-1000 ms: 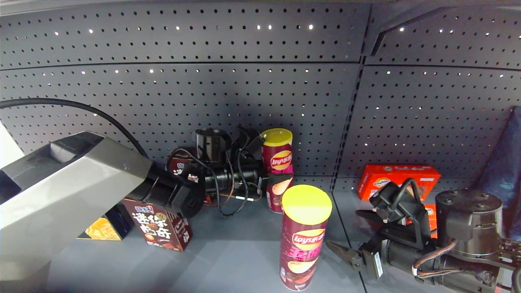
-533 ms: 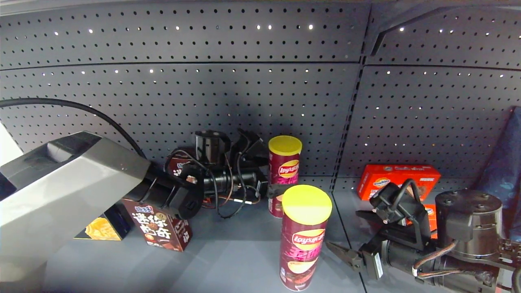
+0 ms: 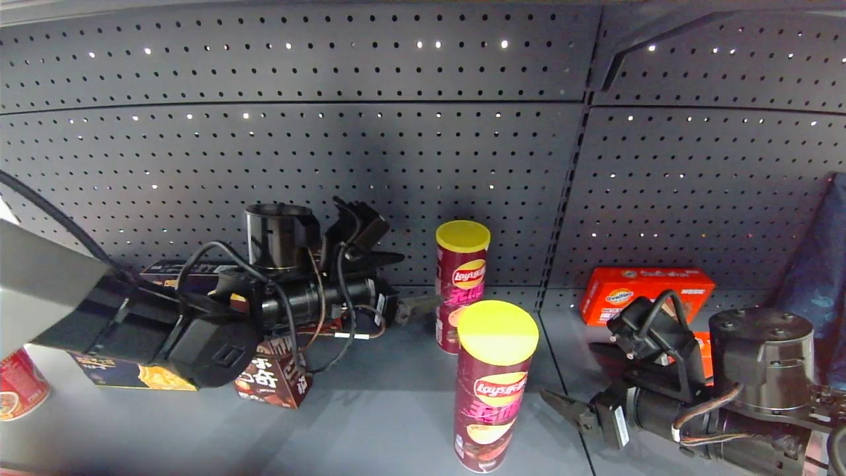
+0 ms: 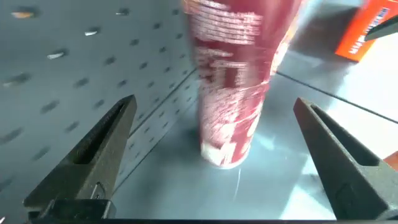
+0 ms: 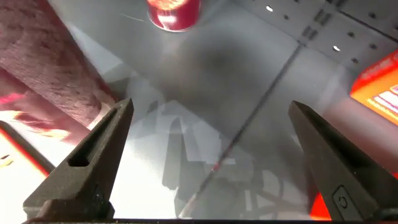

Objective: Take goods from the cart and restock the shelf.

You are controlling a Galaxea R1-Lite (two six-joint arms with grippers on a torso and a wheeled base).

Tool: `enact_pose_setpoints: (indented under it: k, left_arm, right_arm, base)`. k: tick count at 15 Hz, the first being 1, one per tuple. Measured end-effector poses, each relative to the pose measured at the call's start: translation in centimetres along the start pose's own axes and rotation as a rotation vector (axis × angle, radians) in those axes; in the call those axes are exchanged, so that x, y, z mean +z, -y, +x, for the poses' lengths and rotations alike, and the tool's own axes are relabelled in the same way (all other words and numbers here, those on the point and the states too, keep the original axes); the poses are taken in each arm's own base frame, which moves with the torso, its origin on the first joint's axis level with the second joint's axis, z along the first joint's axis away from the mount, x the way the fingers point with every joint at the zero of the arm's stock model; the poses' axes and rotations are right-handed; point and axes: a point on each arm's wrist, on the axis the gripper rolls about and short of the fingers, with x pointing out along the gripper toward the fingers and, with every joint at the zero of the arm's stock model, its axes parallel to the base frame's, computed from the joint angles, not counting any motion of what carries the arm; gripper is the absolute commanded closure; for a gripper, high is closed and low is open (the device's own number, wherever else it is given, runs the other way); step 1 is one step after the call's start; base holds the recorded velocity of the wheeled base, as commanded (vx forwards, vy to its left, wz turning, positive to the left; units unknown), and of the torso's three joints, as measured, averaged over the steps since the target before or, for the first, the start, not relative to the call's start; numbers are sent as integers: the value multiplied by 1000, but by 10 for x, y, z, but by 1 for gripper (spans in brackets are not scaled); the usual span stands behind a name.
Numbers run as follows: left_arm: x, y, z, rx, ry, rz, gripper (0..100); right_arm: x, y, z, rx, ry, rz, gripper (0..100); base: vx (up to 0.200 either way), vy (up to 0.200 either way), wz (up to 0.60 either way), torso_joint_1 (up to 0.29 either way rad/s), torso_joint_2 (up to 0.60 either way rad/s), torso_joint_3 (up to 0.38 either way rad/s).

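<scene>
the right pincer [image 3: 554, 400] lies low in the lower right of the head view. its two fingers are spread wide and hold nothing, and bare shelf [image 3: 383, 423] shows between them in its wrist view. just beside it toward the centre, apart from its tips, the near chip can [image 3: 494, 390] stands upright at the bottom middle, yellow lid up.

farther in, at centre left, the left pincer [image 3: 429, 303] is level and points toward the far chip can [image 3: 462, 277]. its fingers are also wide apart and grip nothing. in the left wrist view that can stands upright ahead of the gap, beyond both tips and touching neither. it sits close to the pegboard back [image 3: 396, 152], just left of the seam between the shelf panels.

by the look of them, these cans are light card tubes with a snap-on plastic lid. they should be stiff enough for a firm squeeze, though a hard one would probably dent them, and the glossy wrap looks a little slick. they are tall and narrow, so a nudge high up could tip one over. the safest hold is probably across the round body at about mid-height or a little lower, with the fingers on opposite sides, and never by the lid.

a brown box [image 3: 274, 380] lies under the left arm at lower left. an orange box [image 3: 644, 287] rests at the right, against the back.
</scene>
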Motion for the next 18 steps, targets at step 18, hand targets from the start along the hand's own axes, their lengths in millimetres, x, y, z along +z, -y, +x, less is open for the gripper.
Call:
enact_pose_setpoints:
  k: [18]
  left_arm:
    - [39, 57, -96, 452, -175, 68, 0]
  right_arm:
    - [-7, -28, -1, 1, -57, -63, 0]
  base:
    - [0, 0, 0, 0, 0, 0]
